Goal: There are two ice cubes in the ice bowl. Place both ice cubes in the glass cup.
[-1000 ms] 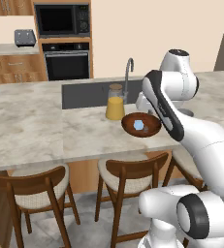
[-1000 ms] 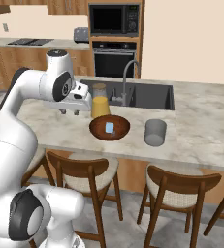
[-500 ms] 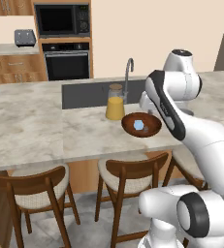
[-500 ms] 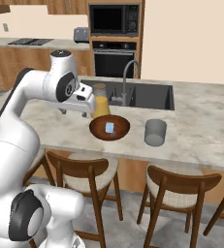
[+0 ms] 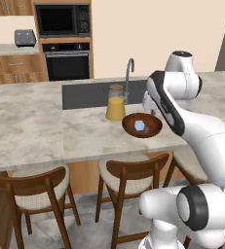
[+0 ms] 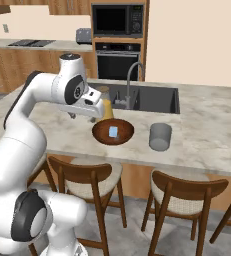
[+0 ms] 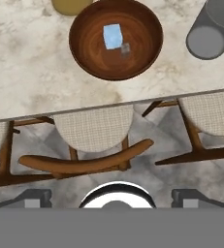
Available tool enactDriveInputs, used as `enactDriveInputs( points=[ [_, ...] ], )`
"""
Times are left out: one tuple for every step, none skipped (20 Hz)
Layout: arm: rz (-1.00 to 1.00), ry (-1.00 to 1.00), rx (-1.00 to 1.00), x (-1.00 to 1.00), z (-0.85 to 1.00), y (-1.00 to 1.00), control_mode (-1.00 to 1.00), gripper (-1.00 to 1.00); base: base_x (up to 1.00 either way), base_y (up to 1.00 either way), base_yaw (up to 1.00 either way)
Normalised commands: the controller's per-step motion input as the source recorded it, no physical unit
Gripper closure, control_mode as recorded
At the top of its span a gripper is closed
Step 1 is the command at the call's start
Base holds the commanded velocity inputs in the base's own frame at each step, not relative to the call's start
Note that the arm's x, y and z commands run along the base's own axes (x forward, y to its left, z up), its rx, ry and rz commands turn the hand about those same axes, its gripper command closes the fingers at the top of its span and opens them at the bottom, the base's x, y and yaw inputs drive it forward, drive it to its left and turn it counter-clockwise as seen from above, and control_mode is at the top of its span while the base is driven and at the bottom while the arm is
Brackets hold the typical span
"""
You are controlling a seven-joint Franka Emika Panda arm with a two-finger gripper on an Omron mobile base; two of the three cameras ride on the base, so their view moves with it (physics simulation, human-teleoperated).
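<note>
Gripper [image 7: 111, 196] spread wide, nothing held. Ice bowl [image 7: 84, 48]: one ice cube [image 7: 113, 36] seen, poss. a second, darker.

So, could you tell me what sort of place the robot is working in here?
A home kitchen, rendered. A marble-look island counter holds a sink with a faucet, a built-in oven and microwave stand behind, and wooden stools line the near side.
</note>
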Motion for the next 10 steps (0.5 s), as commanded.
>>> enactDriveInputs(
  points=[
    [0.0, 0.0, 0.0, 0.51, -0.15, 0.0, -1.0, -1.0, 0.0, 0.0, 0.0],
    [0.0, 0.0, 0.0, 0.54, -0.16, -0.02, -1.0, -1.0, 0.0, 0.0, 0.0],
    [0.0, 0.0, 0.0, 0.51, -0.19, -0.03, -1.0, -1.0, 0.0, 0.0, 0.0],
    [0.0, 0.0, 0.0, 0.53, -0.24, -0.03, -1.0, -1.0, 0.0, 0.0, 0.0],
    [0.0, 0.0, 0.0, 0.59, -0.27, -0.02, -1.0, -1.0, 0.0, 0.0, 0.0],
    [0.0, 0.0, 0.0, 0.63, -0.28, -0.01, -1.0, -1.0, 0.0, 0.0, 0.0],
    [0.0, 0.0, 0.0, 0.66, -0.28, -0.02, -1.0, -1.0, 0.0, 0.0, 0.0],
    [0.0, 0.0, 0.0, 0.68, -0.29, -0.04, -1.0, -1.0, 0.0, 0.0, 0.0],
    [0.0, 0.0, 0.0, 0.69, -0.3, -0.06, -1.0, -1.0, 0.0, 0.0, 0.0],
    [0.0, 0.0, 0.0, 0.67, -0.3, -0.07, -1.0, -1.0, 0.0, 0.0, 0.0]
  ],
)
